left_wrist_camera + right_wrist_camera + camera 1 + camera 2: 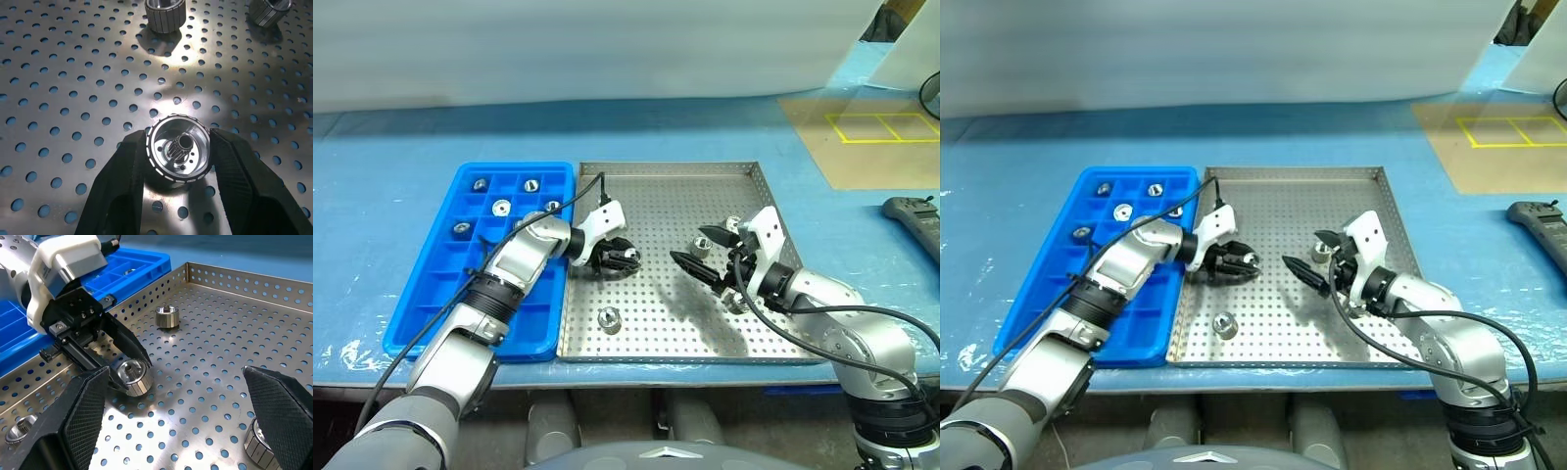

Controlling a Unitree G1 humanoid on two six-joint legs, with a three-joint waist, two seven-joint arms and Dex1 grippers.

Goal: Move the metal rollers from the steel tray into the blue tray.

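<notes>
Blue sheeting covers the table [401, 147] under both trays. At centre frame my left claw [178, 159] pinches a metal roller [179, 155]; my right claw [705, 253] gapes wide.

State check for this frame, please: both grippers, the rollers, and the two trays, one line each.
Left gripper: fingers shut on a metal roller, over the steel tray.
Right gripper: fingers open, holding nothing, above the steel tray.
Loose rollers: lying on the steel tray's floor, not yet moved.
Steel tray: flat on the table, a few rollers left in it.
Blue tray: beside the steel tray, several far compartments filled, near ones empty.
</notes>
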